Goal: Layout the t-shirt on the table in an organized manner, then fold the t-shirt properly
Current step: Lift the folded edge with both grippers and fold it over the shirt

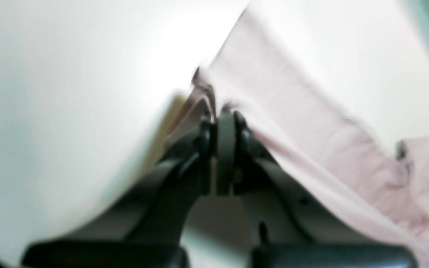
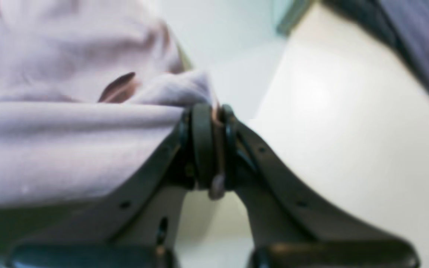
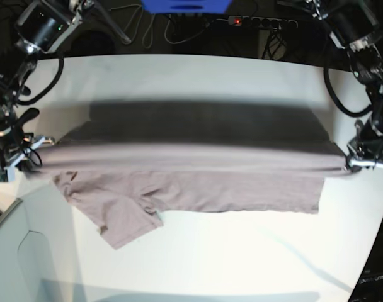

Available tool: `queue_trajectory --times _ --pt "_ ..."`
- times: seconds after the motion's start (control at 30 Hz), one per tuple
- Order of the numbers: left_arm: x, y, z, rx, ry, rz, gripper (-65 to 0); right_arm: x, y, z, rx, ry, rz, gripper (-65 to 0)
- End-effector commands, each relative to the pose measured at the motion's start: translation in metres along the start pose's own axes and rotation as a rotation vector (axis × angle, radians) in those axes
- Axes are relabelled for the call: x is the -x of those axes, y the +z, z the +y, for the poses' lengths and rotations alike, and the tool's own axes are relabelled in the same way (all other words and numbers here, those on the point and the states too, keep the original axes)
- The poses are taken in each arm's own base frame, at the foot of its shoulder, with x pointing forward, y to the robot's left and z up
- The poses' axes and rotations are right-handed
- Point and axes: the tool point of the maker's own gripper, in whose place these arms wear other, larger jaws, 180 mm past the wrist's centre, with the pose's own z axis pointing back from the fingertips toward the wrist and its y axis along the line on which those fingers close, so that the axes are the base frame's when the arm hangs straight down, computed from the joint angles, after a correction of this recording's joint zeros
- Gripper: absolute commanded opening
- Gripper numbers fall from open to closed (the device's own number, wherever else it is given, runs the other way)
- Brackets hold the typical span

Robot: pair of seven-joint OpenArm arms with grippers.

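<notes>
Above the table (image 3: pixel 198 264) — both arms spread wide, left tool (image 3: pixel 354 162) and right tool (image 3: pixel 29 151) each clenched on the taut t-shirt (image 3: pixel 198 176).

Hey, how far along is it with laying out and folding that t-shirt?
Done: both end effectors have hold of the t-shirt. The left end effector and the right end effector are each shut on its cloth at opposite ends. In hand: it hangs stretched between them above the table, one sleeve dangling, the image motion-blurred. Left: it is not yet laid flat, and no neat fold shows.
</notes>
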Motion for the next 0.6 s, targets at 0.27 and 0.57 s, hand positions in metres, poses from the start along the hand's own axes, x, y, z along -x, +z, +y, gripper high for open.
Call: queue_trajectory --times 0.27,0.57 --pt "0.002 0.008 0.006 -0.015 -0.021 0.019 -65.0 0.02 0.013 -0.011 0.017 0.03 0.033 -65.0" --pt "0.064 0.018 0.041 -0.087 -0.005 0.154 -65.0 0.082 0.035 0.0 -0.01 0.036 0.166 -65.0"
